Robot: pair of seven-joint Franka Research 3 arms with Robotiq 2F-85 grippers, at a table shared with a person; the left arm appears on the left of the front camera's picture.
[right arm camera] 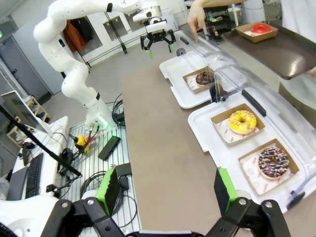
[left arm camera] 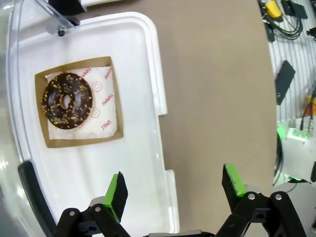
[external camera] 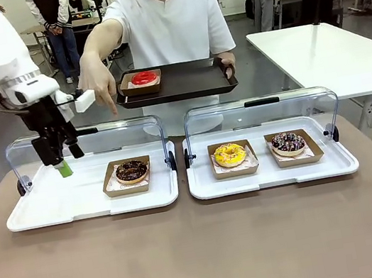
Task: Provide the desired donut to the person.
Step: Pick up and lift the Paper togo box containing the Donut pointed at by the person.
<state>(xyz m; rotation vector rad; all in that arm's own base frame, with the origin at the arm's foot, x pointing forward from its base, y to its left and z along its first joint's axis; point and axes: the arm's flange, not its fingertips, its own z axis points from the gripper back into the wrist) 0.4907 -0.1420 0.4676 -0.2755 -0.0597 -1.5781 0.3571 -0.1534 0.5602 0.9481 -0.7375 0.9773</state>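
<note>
Pointing across the brown surface (external camera: 206, 251): the person (external camera: 170, 30), one hand (external camera: 96, 79) aimed down at the left white tray (external camera: 53, 205), clear lid (external camera: 99, 136) raised. Resting there in a square card tray (external camera: 113, 188), the chocolate donut (external camera: 132, 171), judged the one wanted. Likely light, soft, sticky, easily dented; best taken by the stiff card rim, never the icing. Dark glaze, pale flecks, nuts or sprinkles, too small to tell. Hovering over the white tray's bare end, apart from the donut, left pincer (external camera: 62, 157) spread wide, empty. Hanging well apart from both trays, right pincer (right arm camera: 168, 190) likewise released.
</note>
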